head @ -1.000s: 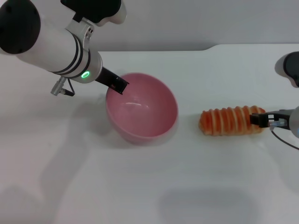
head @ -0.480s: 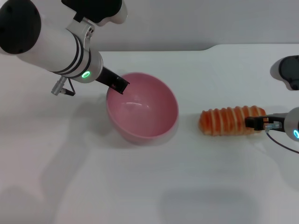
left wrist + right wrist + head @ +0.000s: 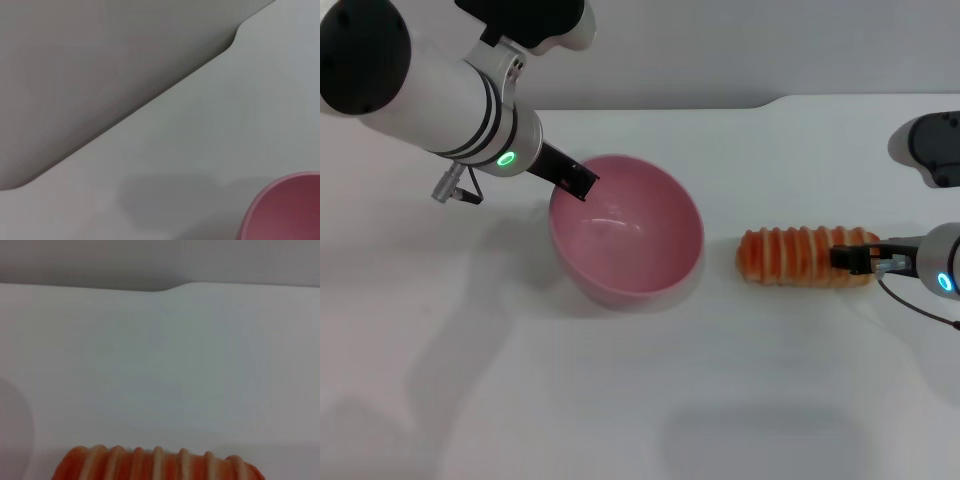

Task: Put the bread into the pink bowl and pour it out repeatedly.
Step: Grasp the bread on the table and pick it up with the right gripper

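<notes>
The pink bowl (image 3: 632, 238) stands left of centre on the white table, and a part of its rim (image 3: 286, 209) shows in the left wrist view. My left gripper (image 3: 578, 183) is shut on the bowl's far-left rim, one dark finger reaching inside. To the bowl's right lies the bread (image 3: 785, 257), an orange and cream striped loaf set lengthwise. My right gripper (image 3: 848, 260) comes in from the right edge and is open at the loaf's right part. In the right wrist view only the loaf's top (image 3: 155, 465) shows.
The white table's back edge (image 3: 650, 107) runs behind the bowl, with a step up (image 3: 775, 100) toward the right. A grey wall lies beyond it. The bulky left arm (image 3: 430, 90) hangs over the table's far-left part.
My right gripper has slid leftward along the bread's right end, and the bread has shifted a little to the left, toward the bowl. The bowl and left gripper have hardly moved.
</notes>
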You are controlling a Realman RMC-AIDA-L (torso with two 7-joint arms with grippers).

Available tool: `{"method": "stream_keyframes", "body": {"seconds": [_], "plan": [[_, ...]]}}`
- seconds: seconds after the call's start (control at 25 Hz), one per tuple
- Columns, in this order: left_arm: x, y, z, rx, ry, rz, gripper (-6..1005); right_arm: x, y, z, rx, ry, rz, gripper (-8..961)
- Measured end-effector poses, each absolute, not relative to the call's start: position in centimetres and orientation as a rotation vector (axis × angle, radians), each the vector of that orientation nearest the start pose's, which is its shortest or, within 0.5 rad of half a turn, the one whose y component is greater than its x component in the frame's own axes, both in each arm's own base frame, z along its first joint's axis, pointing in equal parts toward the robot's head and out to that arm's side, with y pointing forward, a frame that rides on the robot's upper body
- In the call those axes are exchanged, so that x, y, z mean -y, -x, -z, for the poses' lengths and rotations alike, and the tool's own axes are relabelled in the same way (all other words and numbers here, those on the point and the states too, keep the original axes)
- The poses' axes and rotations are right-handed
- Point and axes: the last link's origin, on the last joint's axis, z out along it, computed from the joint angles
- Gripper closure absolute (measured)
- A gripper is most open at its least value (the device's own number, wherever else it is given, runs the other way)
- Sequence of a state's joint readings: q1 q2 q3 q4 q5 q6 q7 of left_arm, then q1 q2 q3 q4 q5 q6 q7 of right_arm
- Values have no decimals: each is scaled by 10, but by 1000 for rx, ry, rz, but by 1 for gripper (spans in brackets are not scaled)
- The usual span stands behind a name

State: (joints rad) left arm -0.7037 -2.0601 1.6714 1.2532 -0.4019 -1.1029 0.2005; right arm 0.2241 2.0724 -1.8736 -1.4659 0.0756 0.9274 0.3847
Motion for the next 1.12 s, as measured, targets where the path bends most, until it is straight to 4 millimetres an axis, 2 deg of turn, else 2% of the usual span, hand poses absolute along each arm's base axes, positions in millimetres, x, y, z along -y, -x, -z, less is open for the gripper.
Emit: {"method": "stream_keyframes", "body": {"seconds": [0.36, 0.8, 1.12], "plan": [[-404, 139, 37, 766, 2326, -304, 830, -332, -250, 40, -1239, 1839, 191, 272], [-403, 140, 37, 773, 2326, -306, 826, -332, -251, 43, -1208, 1875, 243, 273], [-403, 139, 36, 771, 2326, -303, 824, -330, -254, 45, -1206, 1877, 267, 442]]}}
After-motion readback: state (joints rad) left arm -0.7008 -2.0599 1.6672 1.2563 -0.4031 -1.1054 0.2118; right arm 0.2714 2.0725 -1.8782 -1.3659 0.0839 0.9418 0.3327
